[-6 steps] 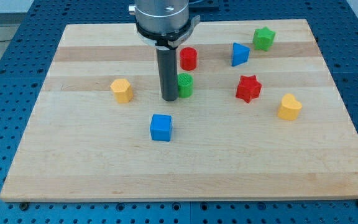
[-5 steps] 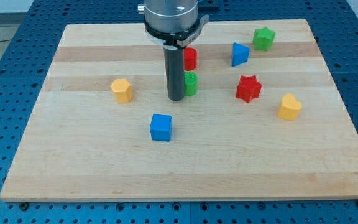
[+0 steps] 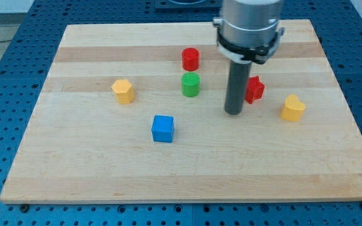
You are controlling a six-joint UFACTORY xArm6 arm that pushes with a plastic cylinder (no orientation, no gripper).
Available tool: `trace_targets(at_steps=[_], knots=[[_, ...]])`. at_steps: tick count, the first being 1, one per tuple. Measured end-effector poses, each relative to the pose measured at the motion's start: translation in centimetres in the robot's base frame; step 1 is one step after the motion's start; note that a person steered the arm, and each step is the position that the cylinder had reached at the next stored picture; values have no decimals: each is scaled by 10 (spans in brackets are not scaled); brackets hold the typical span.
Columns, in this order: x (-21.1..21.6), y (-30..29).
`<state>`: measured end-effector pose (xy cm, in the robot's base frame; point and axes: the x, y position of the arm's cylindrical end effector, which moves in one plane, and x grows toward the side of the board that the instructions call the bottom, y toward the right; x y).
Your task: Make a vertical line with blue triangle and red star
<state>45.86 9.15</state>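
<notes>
My tip rests on the board just to the left of and slightly below the red star, whose left part the rod hides. I cannot tell whether the rod touches it. The blue triangle does not show; the arm's body covers the spot near the view's top right where it stood.
A red cylinder and a green cylinder stand left of the rod. A yellow hexagon block is at the left, a blue cube lower centre, a yellow heart-shaped block at the right. The wooden board holds them all.
My tip has moved to the view's right, from beside the green cylinder to beside the red star. The arm now hides the blue triangle and the green star. The green cylinder has shifted slightly to the right; the other blocks have not visibly moved.
</notes>
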Motion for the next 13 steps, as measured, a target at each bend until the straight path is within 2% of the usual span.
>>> trace_targets(at_steps=[5, 7, 9, 11, 13], knots=[[-6, 52], [-29, 45], [-33, 36], [-41, 88], [-117, 88]])
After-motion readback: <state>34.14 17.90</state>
